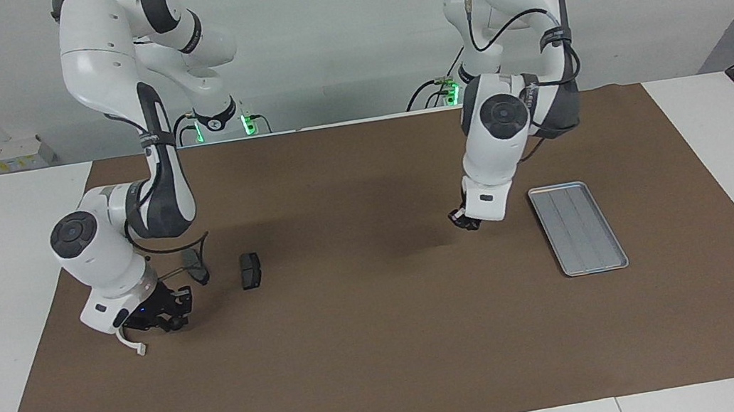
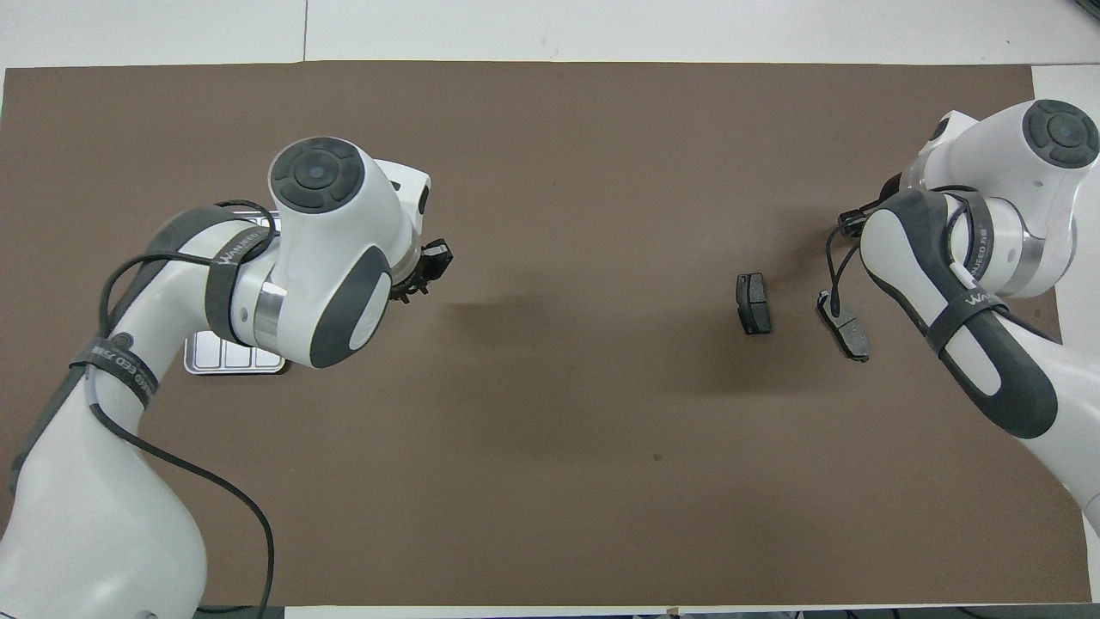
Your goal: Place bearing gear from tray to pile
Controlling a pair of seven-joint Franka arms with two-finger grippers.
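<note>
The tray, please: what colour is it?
Silver-grey, with a faintly ribbed floor; the tray shows best in the facing view.

In the overhead view the left arm's wrist covers most of the tray (image 2: 234, 363); only parts of both short ends show. The same view hides the white bracket (image 1: 131, 343) under the right arm, and in the facing view only its tip shows below the right claw (image 1: 164, 319). Whether the left claw (image 1: 464, 219) carries anything is too small to tell: its fingertips are a dark knot over the brown mat (image 1: 387, 347). One brake pad (image 1: 196, 266) is partly crossed by the right arm's cable. Both arms' upper links run off the picture edges.
</note>
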